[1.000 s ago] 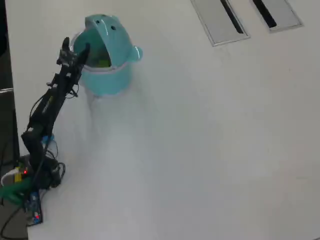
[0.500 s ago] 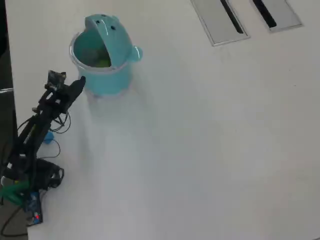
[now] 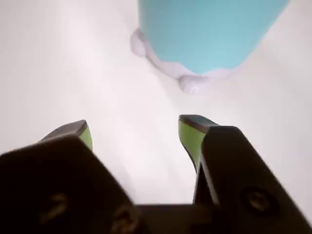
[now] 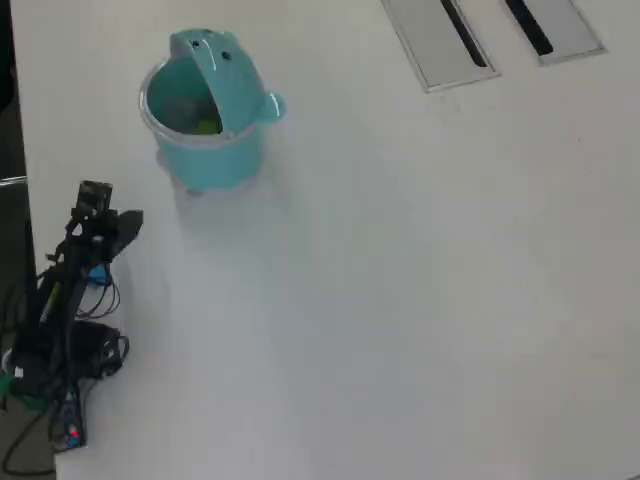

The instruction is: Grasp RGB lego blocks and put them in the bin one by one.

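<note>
The teal bin (image 4: 215, 165) stands at the table's upper left in the overhead view, its flip lid (image 4: 212, 55) raised. A yellow-green lego block (image 4: 207, 126) shows inside it; the rest of the inside is too dim to read. My gripper (image 4: 128, 224) hangs below and to the left of the bin, apart from it. In the wrist view the gripper (image 3: 136, 129) is open, its green-padded fingertips (image 3: 191, 134) spread wide over bare white table with nothing between them. The bin's wall (image 3: 209, 34) fills the top of that view.
Two grey slotted panels (image 4: 440, 40) (image 4: 555, 25) lie at the top right. My arm's base and cables (image 4: 60, 360) sit at the lower left, close to the table's left edge (image 4: 25, 200). White table surface (image 4: 400, 300) spreads to the right.
The arm has drawn back from the bin's rim, moving down and to the left toward its base. The gripper now hangs lower, away from the bin.
</note>
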Motion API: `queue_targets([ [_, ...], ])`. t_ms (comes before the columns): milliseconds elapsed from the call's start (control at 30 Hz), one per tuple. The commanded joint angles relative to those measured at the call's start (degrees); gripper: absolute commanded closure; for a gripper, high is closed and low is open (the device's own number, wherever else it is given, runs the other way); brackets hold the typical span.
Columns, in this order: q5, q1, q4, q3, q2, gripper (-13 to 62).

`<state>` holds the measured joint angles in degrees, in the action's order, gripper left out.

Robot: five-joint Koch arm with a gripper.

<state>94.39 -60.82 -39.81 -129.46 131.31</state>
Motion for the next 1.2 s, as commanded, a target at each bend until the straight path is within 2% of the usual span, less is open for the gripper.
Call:
queue_targets([
  [0,-2.5,-1.5,-1.9,3.1,4.1,16.2],
  [267,-4.0,-10.5,-11.5,1.6,4.2,14.5],
  [1167,-5.6,-19.6,-6.7,-15.6,3.9,15.4],
])
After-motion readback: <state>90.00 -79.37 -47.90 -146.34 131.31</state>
